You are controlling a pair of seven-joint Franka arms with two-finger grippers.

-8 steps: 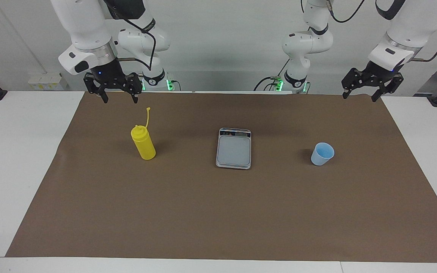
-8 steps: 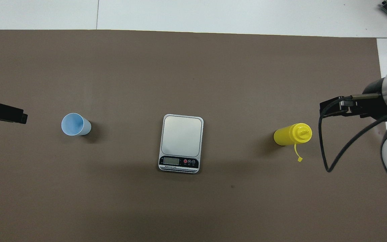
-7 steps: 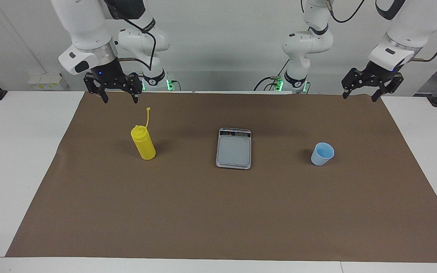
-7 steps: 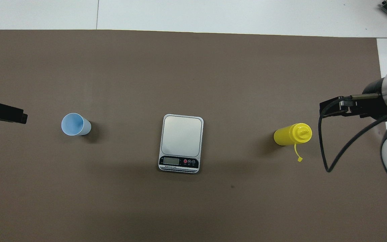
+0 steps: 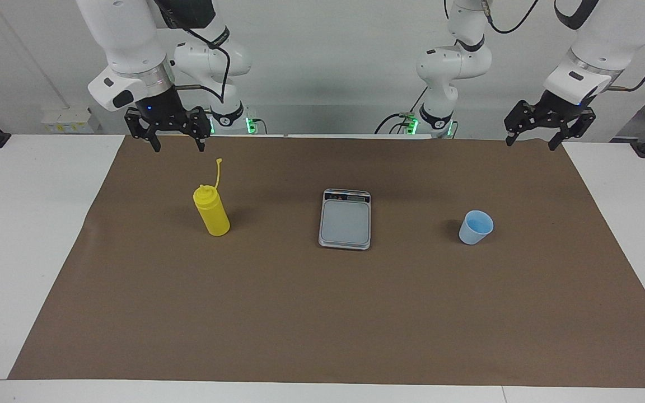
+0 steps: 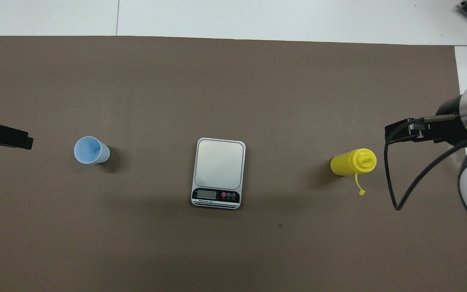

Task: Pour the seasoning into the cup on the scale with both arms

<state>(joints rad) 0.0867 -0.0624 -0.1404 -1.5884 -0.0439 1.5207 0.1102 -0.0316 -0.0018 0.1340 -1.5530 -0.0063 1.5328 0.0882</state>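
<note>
The yellow squeeze bottle [image 5: 211, 211] [image 6: 353, 162] stands upright on the brown mat toward the right arm's end, its cap strap sticking up. The silver-grey scale [image 5: 345, 219] [image 6: 219, 172] lies in the middle of the mat with nothing on its plate. The light blue cup [image 5: 475, 227] [image 6: 91, 150] stands upright toward the left arm's end. My right gripper [image 5: 177, 149] [image 6: 399, 134] hangs open and empty over the mat, apart from the bottle. My left gripper [image 5: 529, 144] [image 6: 6, 138] hangs open and empty over the mat's corner, apart from the cup.
The brown mat [image 5: 322, 313] covers most of the white table [image 5: 26, 224]. A black cable [image 6: 403, 190] loops down from the right arm beside the bottle.
The right arm has shifted very slightly. The bottle, scale, cup and left gripper have not moved.
</note>
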